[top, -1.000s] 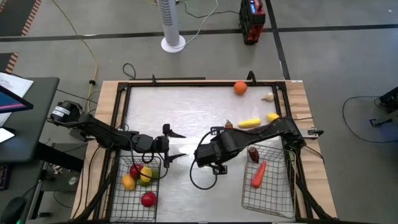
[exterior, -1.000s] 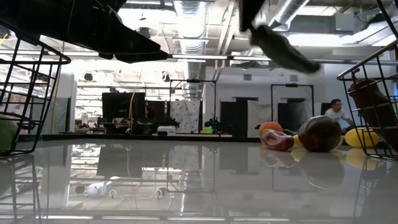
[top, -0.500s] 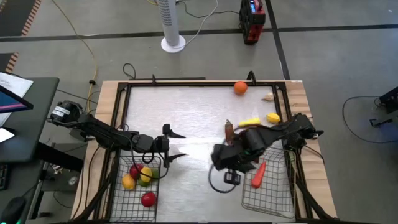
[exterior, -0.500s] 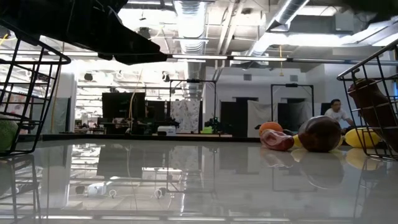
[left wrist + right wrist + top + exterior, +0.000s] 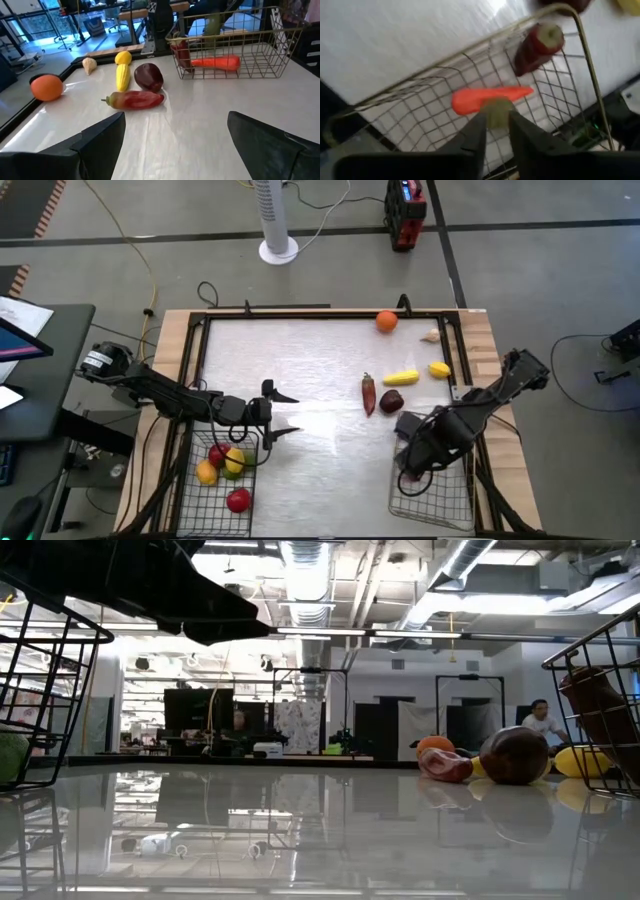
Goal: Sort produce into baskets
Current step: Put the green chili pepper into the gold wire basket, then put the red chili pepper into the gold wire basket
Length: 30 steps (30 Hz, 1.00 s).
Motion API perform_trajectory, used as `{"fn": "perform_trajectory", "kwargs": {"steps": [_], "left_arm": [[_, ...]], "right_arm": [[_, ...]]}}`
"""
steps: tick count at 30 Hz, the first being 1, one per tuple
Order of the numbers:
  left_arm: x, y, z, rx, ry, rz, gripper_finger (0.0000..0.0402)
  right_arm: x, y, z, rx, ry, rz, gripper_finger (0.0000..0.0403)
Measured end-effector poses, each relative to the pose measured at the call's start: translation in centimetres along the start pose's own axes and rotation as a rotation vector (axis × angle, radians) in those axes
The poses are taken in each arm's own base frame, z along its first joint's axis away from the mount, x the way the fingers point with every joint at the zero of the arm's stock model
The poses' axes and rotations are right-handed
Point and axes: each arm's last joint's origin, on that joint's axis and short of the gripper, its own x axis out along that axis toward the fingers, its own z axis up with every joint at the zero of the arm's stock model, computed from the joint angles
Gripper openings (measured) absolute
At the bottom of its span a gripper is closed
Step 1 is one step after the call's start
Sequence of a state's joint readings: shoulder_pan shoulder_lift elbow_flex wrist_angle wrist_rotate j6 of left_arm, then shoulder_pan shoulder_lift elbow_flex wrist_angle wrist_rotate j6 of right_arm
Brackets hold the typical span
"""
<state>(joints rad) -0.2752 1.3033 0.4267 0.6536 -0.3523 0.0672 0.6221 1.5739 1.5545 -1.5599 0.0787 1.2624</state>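
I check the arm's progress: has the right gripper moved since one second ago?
Yes. In the high view the right gripper went rightward from mid-table to above the right basket.

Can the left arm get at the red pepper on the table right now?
Probably yes. The left gripper is open and points toward the red pepper, which lies on bare tabletop, with nothing between them. The dark plum sits close beside it, and the right gripper is over the right basket.

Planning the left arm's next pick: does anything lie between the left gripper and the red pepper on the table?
Nothing visible does. The left gripper is open, and only bare table lies between it and the red pepper. The dark plum and corn lie beyond the pepper, not before it.
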Motion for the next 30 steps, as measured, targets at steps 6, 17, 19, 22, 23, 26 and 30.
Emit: {"fn": "perform_trajectory", "kwargs": {"steps": [6,17,19,22,23,26,30], "left_arm": [[0.0,0.0,0.0,0.006,-0.001,0.0,0.0341],[0.0,0.0,0.0,0.007,-0.001,-0.002,0.0341],[0.0,0.0,0.0,0.007,-0.001,-0.003,0.0341],[0.0,0.0,0.0,0.007,0.0,-0.003,0.0341],[0.0,0.0,0.0,0.007,0.002,-0.003,0.0341],[0.0,0.0,0.0,0.008,0.005,-0.003,0.0341],[0.0,0.0,-0.1,0.003,0.008,-0.003,0.0341]], "right_arm": [[0.5,-0.5,0.1,0.042,0.083,0.001,0.0203],[-0.5,-2.5,5.0,0.084,0.02,0.032,0.0241],[-0.4,-3.1,6.1,0.083,-0.001,0.02,0.024],[0.0,-3.8,7.8,0.088,-0.026,-0.008,0.0239],[0.3,-4.0,8.4,0.09,-0.04,-0.022,0.0239],[1.2,-4.4,10.7,0.088,-0.098,-0.052,0.0239],[2.9,-4.9,13.8,0.081,-0.127,-0.085,0.0239]]}}
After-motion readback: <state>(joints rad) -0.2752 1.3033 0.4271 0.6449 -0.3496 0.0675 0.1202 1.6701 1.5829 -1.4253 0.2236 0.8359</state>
